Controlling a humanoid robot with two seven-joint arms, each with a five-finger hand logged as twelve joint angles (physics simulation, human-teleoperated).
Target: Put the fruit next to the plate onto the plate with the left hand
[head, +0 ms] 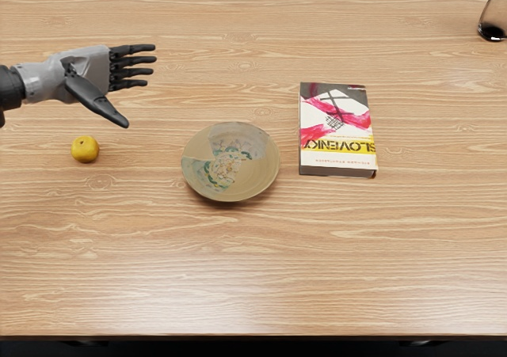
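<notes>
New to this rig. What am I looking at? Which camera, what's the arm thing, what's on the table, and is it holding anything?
This is a simulator's render from a humanoid robot's head camera, looking down at a slant on a wooden table. The grey and black limb coming in from the picture's left is its left hand. Its five fingers are spread and it holds nothing. On the table lie a small yellow fruit, a patterned plate to its right with nothing on it, and a book further right. The dark shape at the top right corner may be part of the right arm, but too little shows to tell.
</notes>
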